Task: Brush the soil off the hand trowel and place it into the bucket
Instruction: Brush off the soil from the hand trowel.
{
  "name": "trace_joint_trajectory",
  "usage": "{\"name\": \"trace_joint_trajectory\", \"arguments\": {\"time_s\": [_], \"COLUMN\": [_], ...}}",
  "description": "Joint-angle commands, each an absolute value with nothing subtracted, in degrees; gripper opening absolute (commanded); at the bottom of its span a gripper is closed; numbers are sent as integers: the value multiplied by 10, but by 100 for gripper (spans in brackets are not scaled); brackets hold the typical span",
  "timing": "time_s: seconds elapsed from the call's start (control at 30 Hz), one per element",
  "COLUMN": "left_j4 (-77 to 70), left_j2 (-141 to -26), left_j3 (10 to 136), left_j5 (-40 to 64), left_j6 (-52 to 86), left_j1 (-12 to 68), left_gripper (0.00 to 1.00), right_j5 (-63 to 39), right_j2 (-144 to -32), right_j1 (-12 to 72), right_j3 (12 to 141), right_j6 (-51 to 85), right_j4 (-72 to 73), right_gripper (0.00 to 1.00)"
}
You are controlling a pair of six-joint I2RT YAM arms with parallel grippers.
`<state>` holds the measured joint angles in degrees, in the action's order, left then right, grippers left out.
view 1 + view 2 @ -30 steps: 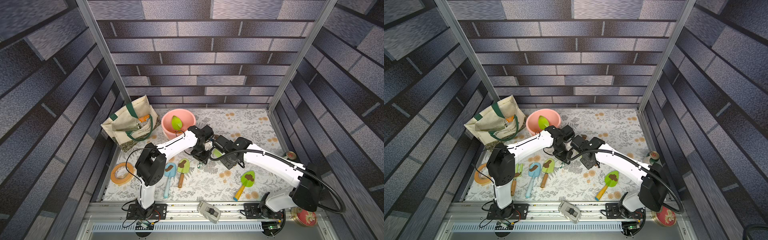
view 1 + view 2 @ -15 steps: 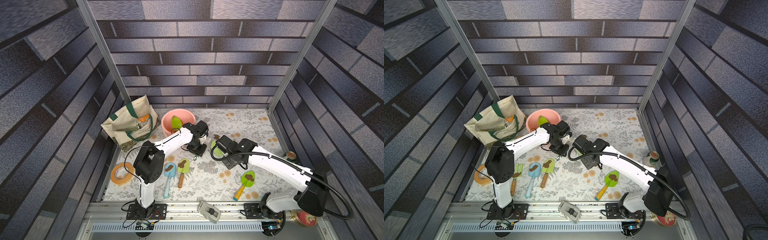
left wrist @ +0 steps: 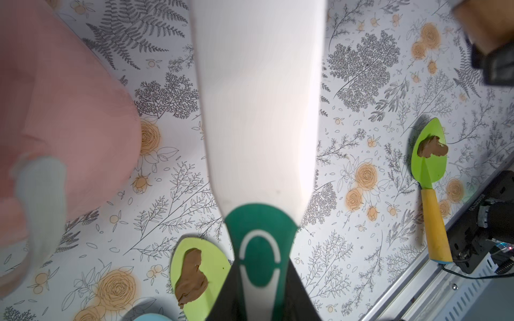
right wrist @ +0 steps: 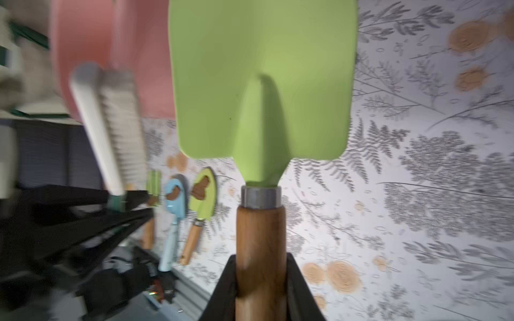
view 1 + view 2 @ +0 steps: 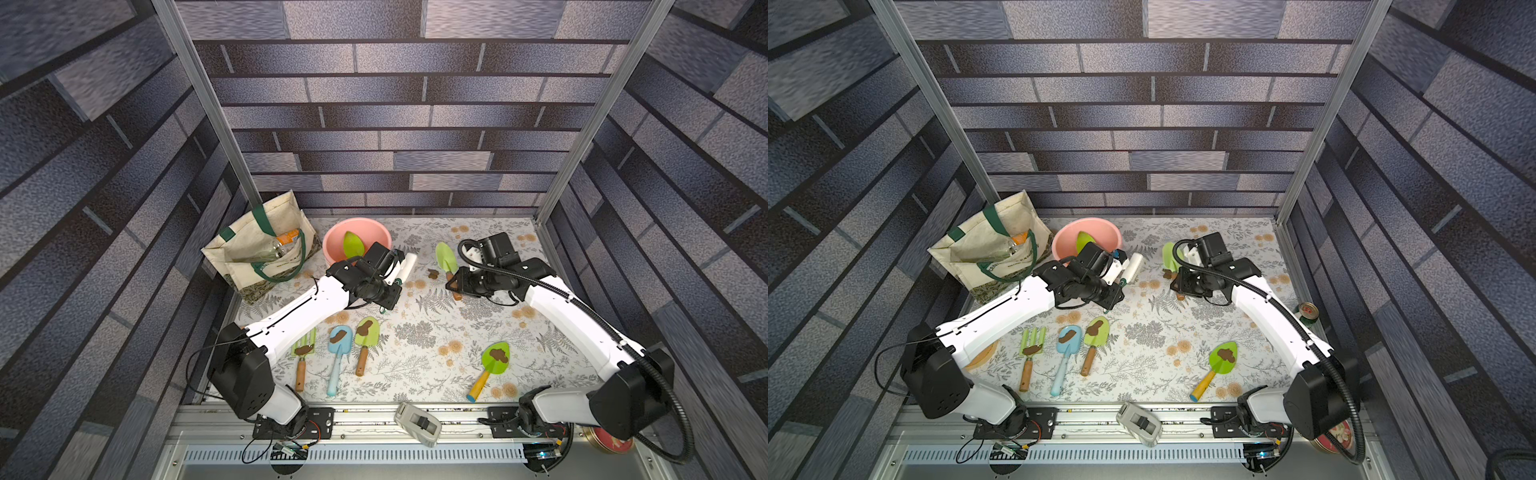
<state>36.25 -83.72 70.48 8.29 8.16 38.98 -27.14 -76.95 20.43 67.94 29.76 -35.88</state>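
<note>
My right gripper [image 5: 456, 283] is shut on the wooden handle of a green hand trowel [image 5: 445, 255], held over the mat at the back right. Its blade [image 4: 261, 83] shows no soil on it. A small brown lump of soil [image 5: 433, 272] lies on the mat beside it. My left gripper [image 5: 392, 274] is shut on the green handle of a white brush [image 5: 406, 264], just right of the pink bucket [image 5: 376, 227]. Another green trowel blade stands inside the bucket. In the left wrist view the brush [image 3: 258, 111] stretches out from the gripper [image 3: 260, 278].
A cream tote bag [image 5: 266, 249] stands left of the bucket. A green fork [image 5: 303, 353], a blue trowel [image 5: 338, 353] and a green trowel [image 5: 365, 336], each with soil, lie front left. A yellow-handled trowel [image 5: 492, 361] lies front right. A grey dispenser [image 5: 417, 422] sits on the front rail.
The two grippers were close together at mid-table. They have risen and moved toward the back of the table: the left with the brush, the right with the trowel.
</note>
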Motion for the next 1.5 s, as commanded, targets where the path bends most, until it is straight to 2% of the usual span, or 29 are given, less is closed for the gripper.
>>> {"name": "trace_joint_trajectory", "arguments": {"time_s": [0.0,0.27,0.7,1.1,1.47], "left_j4": [239,-18,-265,-322,-353], "left_j2": [-777,-737,-753,-788,-859], "left_j3": [660,586,540,565,635], "left_j5": [60,79,123,148,168], "left_j6": [89,67,77,81,94], "left_j1": [387,383,387,403,407], "left_gripper": [0,0,0,0,0], "right_j5": [-512,-640,-700,-705,-705], "right_j2": [-778,-809,-776,-793,-777], "right_j1": [174,170,139,138,138], "right_j3": [664,707,774,901,915], "right_j6": [424,488,620,627,632], "right_j4": [-205,-204,-212,-274,-283], "right_gripper": [0,0,0,0,2]}}
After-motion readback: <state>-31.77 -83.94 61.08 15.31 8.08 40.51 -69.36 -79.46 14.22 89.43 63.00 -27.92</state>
